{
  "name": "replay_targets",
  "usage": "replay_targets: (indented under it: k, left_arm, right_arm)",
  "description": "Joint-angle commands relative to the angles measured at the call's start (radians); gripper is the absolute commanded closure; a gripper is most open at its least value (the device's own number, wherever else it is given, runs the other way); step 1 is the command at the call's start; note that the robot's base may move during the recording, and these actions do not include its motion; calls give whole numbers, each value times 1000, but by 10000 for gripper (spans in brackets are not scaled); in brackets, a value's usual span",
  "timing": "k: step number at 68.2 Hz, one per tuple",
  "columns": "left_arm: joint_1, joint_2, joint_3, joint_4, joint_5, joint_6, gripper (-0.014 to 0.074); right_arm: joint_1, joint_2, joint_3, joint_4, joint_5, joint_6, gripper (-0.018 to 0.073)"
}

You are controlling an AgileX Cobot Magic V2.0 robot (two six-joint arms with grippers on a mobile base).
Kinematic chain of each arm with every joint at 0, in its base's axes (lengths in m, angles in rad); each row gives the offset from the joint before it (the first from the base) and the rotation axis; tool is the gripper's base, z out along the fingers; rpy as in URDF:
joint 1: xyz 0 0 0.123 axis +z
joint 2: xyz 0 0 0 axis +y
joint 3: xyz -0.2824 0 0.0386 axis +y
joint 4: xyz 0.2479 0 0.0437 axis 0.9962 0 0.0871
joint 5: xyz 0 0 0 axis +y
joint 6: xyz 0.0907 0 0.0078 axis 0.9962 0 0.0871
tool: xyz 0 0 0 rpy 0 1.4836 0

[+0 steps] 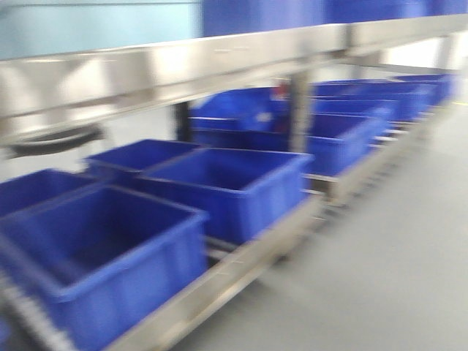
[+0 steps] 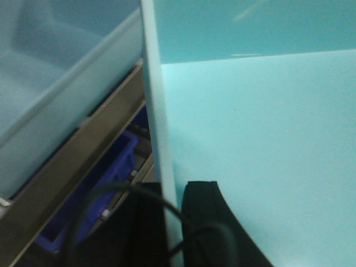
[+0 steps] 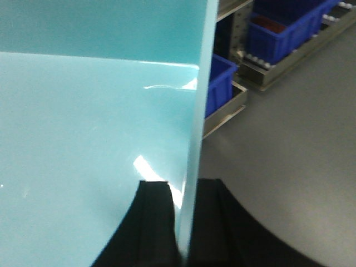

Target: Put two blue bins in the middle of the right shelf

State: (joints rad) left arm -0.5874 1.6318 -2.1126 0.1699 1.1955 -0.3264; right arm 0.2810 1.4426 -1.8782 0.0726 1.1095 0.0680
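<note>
I hold a pale blue bin between both arms. Its inside fills the left wrist view and the right wrist view, but it does not show in the front view. My left gripper is shut on the bin's thin left wall, one black finger inside and one outside. My right gripper is shut on the right wall in the same way. Neither gripper shows in the blurred front view.
A steel shelf rail crosses ahead, with dark blue bins in a row on the low shelf beneath it and more above. Another pale bin sits on a shelf to my left. Grey floor lies to the right.
</note>
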Motion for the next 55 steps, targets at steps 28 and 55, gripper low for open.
replay_targets:
  k: [28, 55]
  left_arm:
    - [-7, -18, -16, -25, -64, 9, 707]
    - [-7, -18, -16, -25, -64, 9, 707]
  right_arm:
    - [-1, -8, -8, -17, -43, -11, 711]
    - [-1, -8, -8, -17, -43, -11, 711]
